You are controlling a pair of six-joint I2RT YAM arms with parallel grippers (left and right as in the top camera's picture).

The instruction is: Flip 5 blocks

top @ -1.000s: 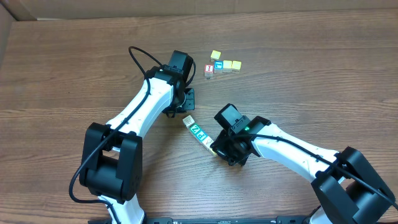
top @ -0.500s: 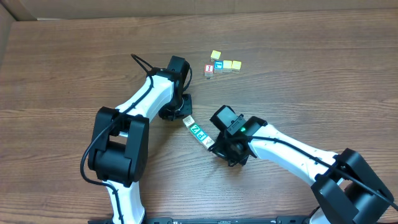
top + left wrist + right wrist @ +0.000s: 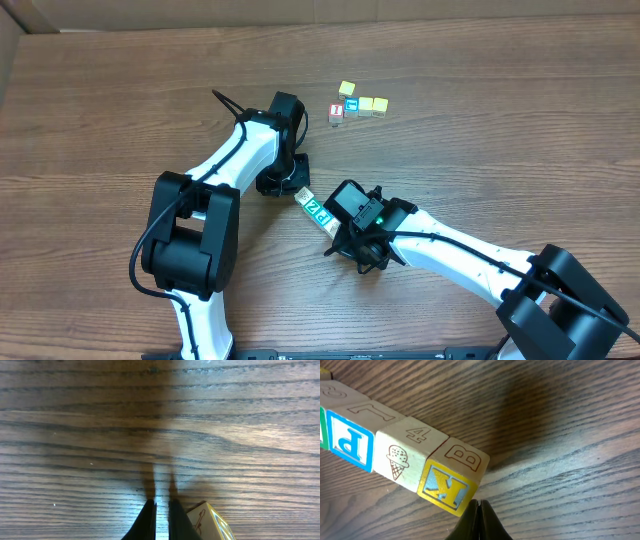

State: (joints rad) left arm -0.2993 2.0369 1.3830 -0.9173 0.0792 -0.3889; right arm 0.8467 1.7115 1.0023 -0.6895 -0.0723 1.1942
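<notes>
overhead: the right gripper [image 3: 340,240] has slid left and now covers the lower end of the diagonal row of small wooden letter cubes [image 3: 317,210]. the left gripper [image 3: 290,187] stays at the upper end. the row has not moved and no cube is turned yet.
left wrist: pincer clenched, empty; cream cube [image 3: 207,519] just beside it.
right wrist: pincer clenched, empty; tips at the yellow-faced end cube [image 3: 451,480].
</notes>
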